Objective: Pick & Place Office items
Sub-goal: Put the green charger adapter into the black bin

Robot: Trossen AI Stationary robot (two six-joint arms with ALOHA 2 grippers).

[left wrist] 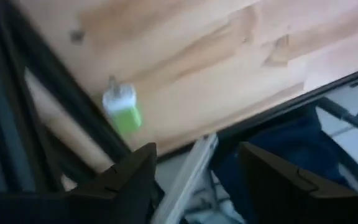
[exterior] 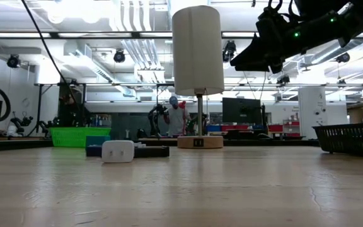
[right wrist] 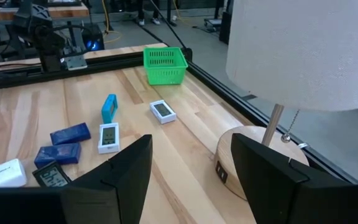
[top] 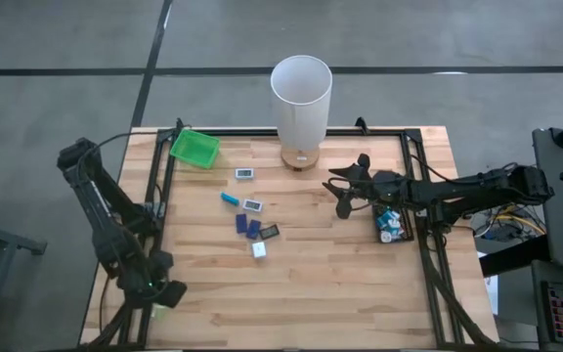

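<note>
From above, the small office items [top: 250,217] lie scattered across the middle of the pale wooden table [top: 311,284]: dark blue rectangles, a teal bit, white blocks with grey faces. A green mesh tray [top: 194,148] sits at the upper left corner and a black mesh tray [top: 406,232], already holding a few pieces, at the right edge; judging from that, the black one is the drop point. The right gripper [top: 345,193] hangs just left of that tray, jaws parted and empty, seemingly between a drop and the next pick. The left gripper [top: 167,293] is moving at the lower left corner.

The low view shows a white block [exterior: 118,151] in front of the dark pieces, with the tall white lamp [exterior: 198,50] behind.

In the left wrist view, its fingers [left wrist: 135,180] stand apart with nothing between, past the table edge.

In the right wrist view, its fingers [right wrist: 126,174] are open and empty, facing the scattered pieces.
</note>
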